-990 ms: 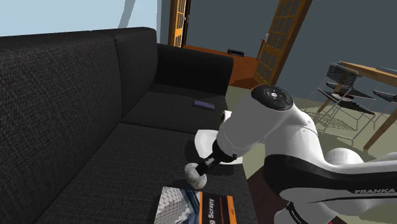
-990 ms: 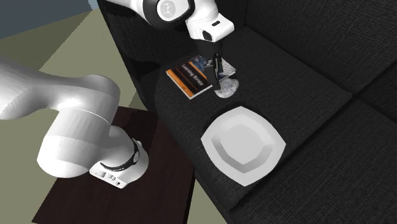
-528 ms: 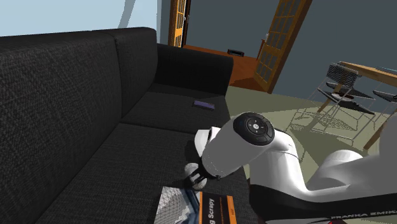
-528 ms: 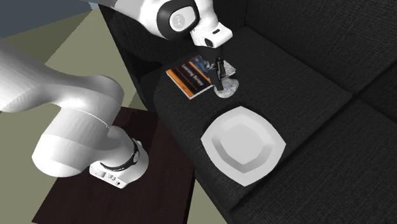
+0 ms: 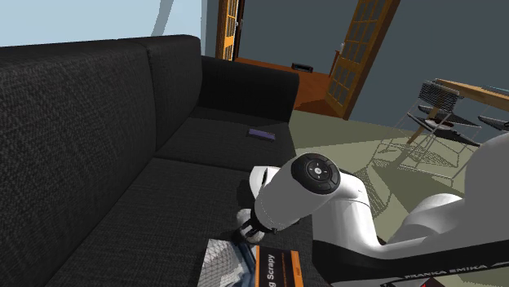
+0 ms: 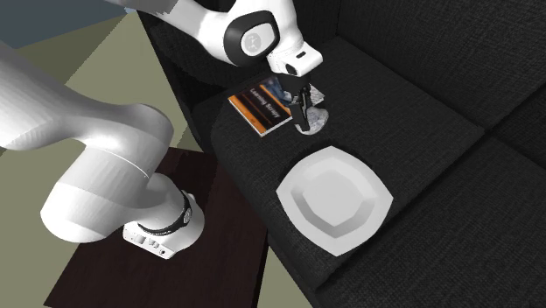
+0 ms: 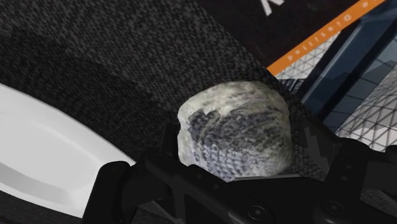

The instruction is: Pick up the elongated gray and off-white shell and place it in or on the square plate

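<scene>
A grey and off-white shell (image 7: pixel 235 127) lies on the black sofa seat, between a white square plate (image 6: pixel 295 194) and a book. My black gripper (image 6: pixel 306 116) has come down over the shell (image 6: pixel 318 122) and stands open, one finger (image 7: pixel 127 184) on each side of it. The fingers are apart and do not clasp it. In the wrist view the plate's rim (image 7: pixel 44 159) lies close beside the shell. In the shoulder view the white arm hides most of the shell (image 5: pixel 243 217).
A book with an orange stripe (image 6: pixel 261 103) lies right beside the shell, near the seat's front edge. A small dark flat object (image 5: pixel 262 134) rests on the far cushion. The sofa back (image 5: pixel 81 106) rises behind. The arm's base stands on a dark brown stand (image 6: pixel 201 262).
The arm has folded lower, and the gripper has sunk down over the shell. The fingers stayed open; shell, plate and book have not moved.
</scene>
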Action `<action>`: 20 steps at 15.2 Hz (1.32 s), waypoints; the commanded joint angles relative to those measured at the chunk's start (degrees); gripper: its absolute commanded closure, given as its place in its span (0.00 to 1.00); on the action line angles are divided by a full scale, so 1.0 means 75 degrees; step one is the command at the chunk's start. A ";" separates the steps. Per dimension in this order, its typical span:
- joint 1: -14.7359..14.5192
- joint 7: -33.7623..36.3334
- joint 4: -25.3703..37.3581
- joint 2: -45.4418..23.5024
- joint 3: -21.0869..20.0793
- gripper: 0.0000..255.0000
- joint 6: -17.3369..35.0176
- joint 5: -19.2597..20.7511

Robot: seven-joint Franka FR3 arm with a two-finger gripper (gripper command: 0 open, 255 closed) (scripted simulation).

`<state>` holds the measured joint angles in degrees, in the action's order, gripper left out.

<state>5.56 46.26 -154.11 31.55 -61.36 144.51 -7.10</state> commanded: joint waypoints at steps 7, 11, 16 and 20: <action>-0.0008 0.0005 -0.0007 -0.0005 -0.0006 1.00 -0.0013 -0.0002; -0.0016 -0.0006 -0.0017 0.0001 0.0009 1.00 -0.0010 -0.0005; -0.0182 -0.0115 0.0061 0.0125 0.0228 1.00 -0.0236 -0.0051; -0.0475 -0.0344 0.0235 0.0397 0.0646 1.00 -0.0714 -0.0141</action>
<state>2.58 44.15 -152.55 34.04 -57.31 140.03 -7.94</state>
